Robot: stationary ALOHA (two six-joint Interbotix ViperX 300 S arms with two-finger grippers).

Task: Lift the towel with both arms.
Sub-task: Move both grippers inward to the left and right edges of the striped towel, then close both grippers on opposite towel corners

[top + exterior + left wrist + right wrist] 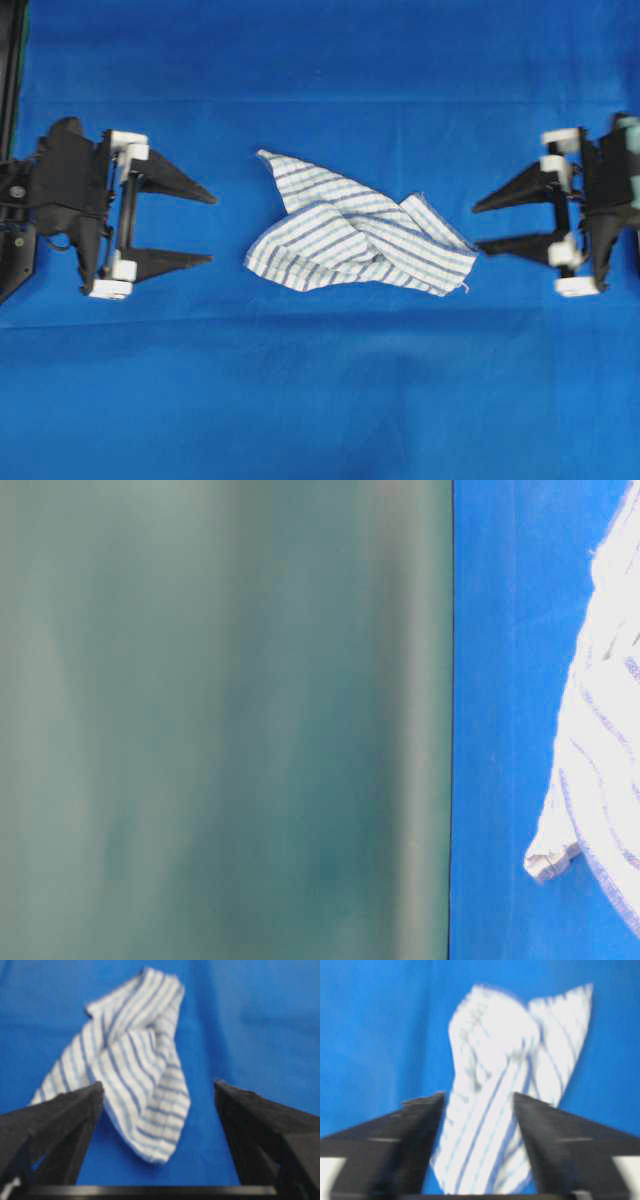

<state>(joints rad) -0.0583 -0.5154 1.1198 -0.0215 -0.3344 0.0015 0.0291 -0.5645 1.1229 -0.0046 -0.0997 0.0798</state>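
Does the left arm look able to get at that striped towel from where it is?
Probably yes: the left gripper is open and faces the towel, with only bare blue cloth between them.

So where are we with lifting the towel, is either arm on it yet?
Nothing is lifted: the towel lies crumpled on the blue cloth. The left gripper and right gripper both face it with jaws open, neither holding it; the right sits nearer the towel's edge. Left: close in, grasp both sides, raise together.

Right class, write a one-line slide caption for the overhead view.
Crumpled striped towel lies on the blue cloth between the open left gripper and open right gripper, neither touching it.
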